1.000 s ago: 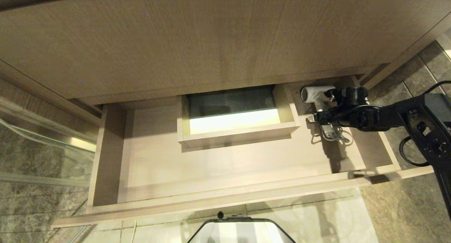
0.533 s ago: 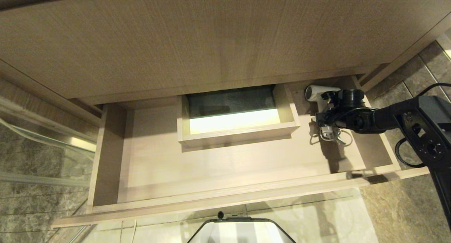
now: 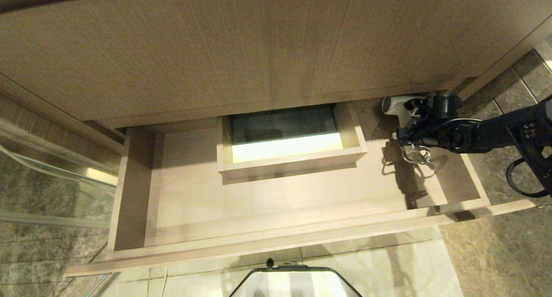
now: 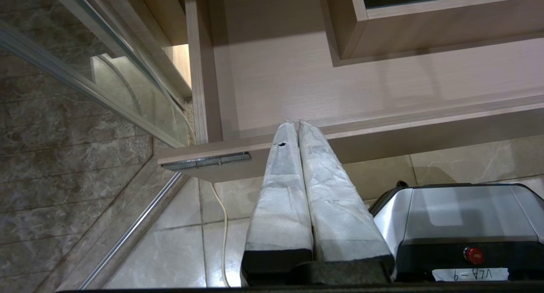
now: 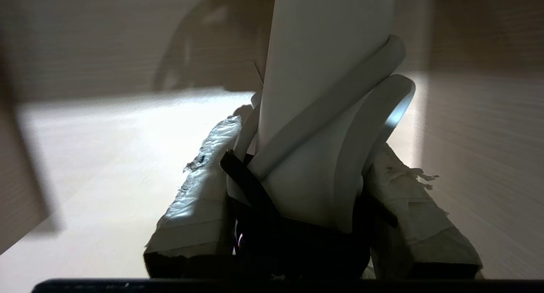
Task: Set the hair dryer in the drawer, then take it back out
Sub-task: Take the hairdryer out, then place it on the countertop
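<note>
We see the hair dryer (image 3: 395, 104) at the right rear corner of the open drawer (image 3: 267, 215), its white barrel lying crosswise and its handle clamped in the right gripper (image 3: 404, 133). The right arm reaches in from the right side, across the drawer's right wall, its gripper pointing mostly down. In the right wrist view the taped fingers (image 5: 199, 191) press on either side of the white handle (image 5: 323, 72), with loops of white cord (image 5: 374, 114) and the black tie (image 5: 246, 182) caught between them. The cord bundle (image 3: 417, 155) hangs below the gripper over the drawer floor. A second ago the dryer lay lower and more to the left on the drawer floor; now we find it, and the arm with it, shifted up and right, toward the back corner. The rest of the drawer holds only the boxed cut-out (image 3: 290, 159) at the middle of its back. The left gripper (image 4: 295, 125) is parked by the drawer's front left corner, its taped fingers pressed together on nothing.
</note>
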Robot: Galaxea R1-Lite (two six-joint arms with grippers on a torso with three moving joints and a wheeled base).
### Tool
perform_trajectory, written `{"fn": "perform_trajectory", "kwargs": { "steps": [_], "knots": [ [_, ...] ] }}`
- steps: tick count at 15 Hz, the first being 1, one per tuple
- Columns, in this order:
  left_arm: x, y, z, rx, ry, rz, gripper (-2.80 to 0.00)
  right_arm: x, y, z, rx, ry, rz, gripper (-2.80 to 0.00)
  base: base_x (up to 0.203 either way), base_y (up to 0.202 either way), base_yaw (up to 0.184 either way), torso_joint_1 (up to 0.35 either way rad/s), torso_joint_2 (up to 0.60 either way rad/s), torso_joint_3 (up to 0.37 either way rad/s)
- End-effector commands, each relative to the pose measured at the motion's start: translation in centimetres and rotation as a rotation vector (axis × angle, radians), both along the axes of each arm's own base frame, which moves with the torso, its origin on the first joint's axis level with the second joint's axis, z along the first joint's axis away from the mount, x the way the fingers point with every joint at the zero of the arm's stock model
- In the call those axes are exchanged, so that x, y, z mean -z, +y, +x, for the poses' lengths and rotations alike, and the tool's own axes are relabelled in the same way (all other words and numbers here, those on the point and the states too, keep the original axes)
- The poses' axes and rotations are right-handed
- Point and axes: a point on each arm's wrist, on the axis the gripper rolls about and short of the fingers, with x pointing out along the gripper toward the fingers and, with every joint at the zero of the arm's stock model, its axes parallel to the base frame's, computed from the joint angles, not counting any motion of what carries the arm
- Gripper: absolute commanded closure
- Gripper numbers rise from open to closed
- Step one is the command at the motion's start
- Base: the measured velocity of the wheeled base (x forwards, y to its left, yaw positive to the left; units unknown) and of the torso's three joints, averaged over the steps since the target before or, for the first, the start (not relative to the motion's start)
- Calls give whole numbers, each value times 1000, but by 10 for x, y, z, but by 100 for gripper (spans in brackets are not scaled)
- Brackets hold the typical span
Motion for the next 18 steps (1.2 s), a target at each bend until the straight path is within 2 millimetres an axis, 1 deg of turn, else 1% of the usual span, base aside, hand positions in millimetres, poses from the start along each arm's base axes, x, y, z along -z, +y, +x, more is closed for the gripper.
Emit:
{"fn": "perform_trajectory", "kwargs": {
  "steps": [1,2,3,5,6,7,8,9,10,11,13,15,16,17,18],
  "knots": [
    [0,0,0,0,2,0,0,-35,1,-32,-2,-15,-2,0,0,0,0,0,0,0],
    [0,0,0,0,2,0,0,-37,2,-43,-2,14,-2,0,0,0,0,0,0,0],
    [0,0,0,0,0,0,0,-37,2,-50,-2,35,-1,0,0,0,0,0,0,0],
    [0,0,0,0,0,0,0,-28,3,-74,-4,128,0,0,0,0,0,0,0,0],
    [0,0,0,0,2,0,0,-28,3,-81,-9,150,-9,0,0,0,0,0,0,0],
    [0,0,0,0,2,0,0,-19,4,-92,-20,202,-29,0,0,0,0,0,0,0],
    [0,0,0,0,1,0,0,-6,4,-109,-33,275,-45,0,0,0,0,0,0,0],
    [0,0,0,0,2,0,0,-6,5,-125,-44,307,-63,0,0,0,0,0,0,0],
    [0,0,0,0,2,0,0,-7,5,-133,-55,327,-79,0,0,0,0,0,0,0],
    [0,0,0,0,2,0,0,-16,5,-142,-56,322,-80,0,0,0,0,0,0,0],
    [0,0,0,0,2,0,0,-45,7,-174,-54,281,-85,0,0,0,0,0,0,0],
    [0,0,0,0,1,0,0,-64,9,-204,-51,241,-89,0,0,0,0,0,0,0],
    [0,0,0,0,2,0,0,-69,10,-216,-51,229,-90,0,0,0,0,0,0,0],
    [0,0,0,0,2,0,0,-70,10,-221,-51,227,-91,0,0,0,0,0,0,0],
    [0,0,0,0,2,0,0,-82,11,-231,-50,185,-95,0,0,0,0,0,0,0]
  ]
}}
